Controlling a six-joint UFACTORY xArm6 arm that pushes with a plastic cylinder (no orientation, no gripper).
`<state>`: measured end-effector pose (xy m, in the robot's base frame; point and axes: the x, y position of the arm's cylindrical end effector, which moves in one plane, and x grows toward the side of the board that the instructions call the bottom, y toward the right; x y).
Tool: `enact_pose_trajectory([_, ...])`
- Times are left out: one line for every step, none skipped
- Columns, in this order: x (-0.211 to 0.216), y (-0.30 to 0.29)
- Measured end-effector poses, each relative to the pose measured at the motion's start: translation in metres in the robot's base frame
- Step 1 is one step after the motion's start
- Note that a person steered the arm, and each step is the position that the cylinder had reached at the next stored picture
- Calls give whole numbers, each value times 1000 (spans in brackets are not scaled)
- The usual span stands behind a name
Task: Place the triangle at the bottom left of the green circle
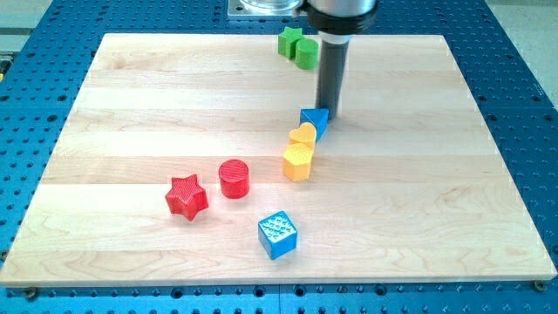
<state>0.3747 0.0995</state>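
Observation:
The blue triangle (314, 120) lies right of the board's middle. The green circle (306, 54) stands near the view's top edge of the board, touching a green star (291, 40) on its left. My tip (330, 113) rests at the triangle's upper right side, touching or almost touching it. The dark rod rises from there and passes just right of the green circle. The triangle is well below the green circle and slightly to its right.
A yellow heart (302, 135) touches the triangle's lower left, with a yellow hexagon (298, 161) just below it. A red cylinder (234, 178) and red star (186, 196) lie left of the middle. A blue cube (277, 235) lies near the bottom.

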Motion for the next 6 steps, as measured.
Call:
enact_pose_trajectory([31, 18])
enact_pose_trajectory([52, -45])
enact_pose_trajectory([26, -112])
enact_pose_trajectory([-16, -127])
enact_pose_trajectory([-31, -83])
enact_pose_trajectory([-42, -114])
